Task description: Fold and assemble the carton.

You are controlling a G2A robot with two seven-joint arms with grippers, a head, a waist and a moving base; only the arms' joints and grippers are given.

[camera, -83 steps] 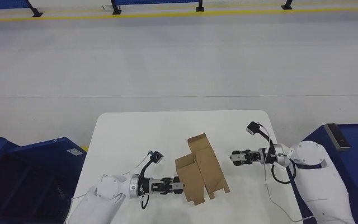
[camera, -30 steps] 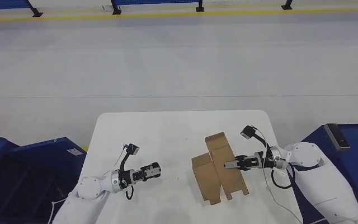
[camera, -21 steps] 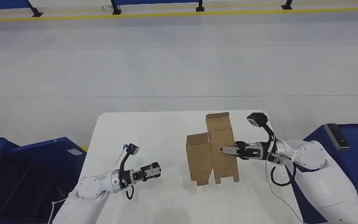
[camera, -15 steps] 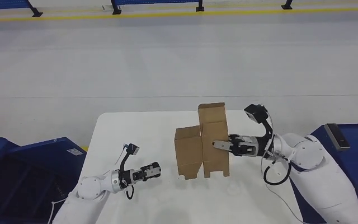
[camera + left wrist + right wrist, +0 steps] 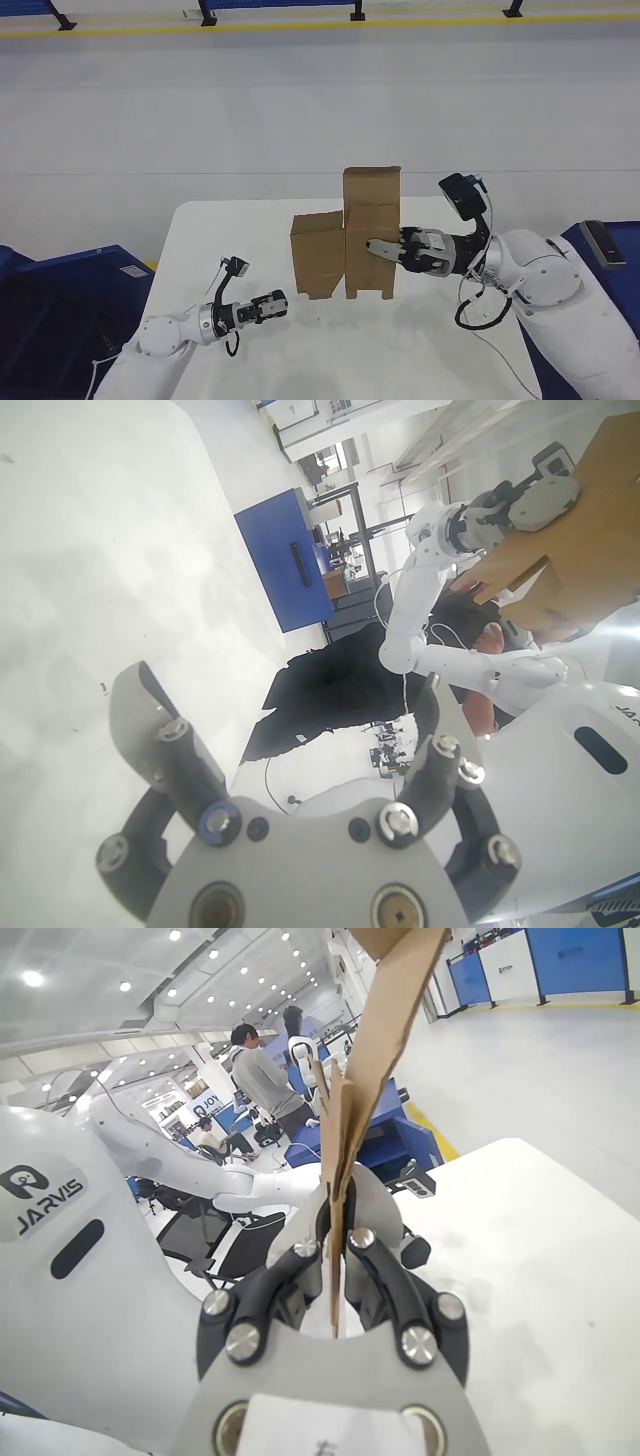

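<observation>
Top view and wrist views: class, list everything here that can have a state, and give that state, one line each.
carton: flattened, not yet opened out, held upright.
right gripper: shut on the carton's edge.
left gripper: open, empty, apart from the carton.

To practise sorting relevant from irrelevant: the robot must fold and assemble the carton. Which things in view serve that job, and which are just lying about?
Job: carton, upright, pinched in the right gripper; left gripper, open over the table.
Lying about: blue cabinet beside the table; yellow floor line.
</observation>
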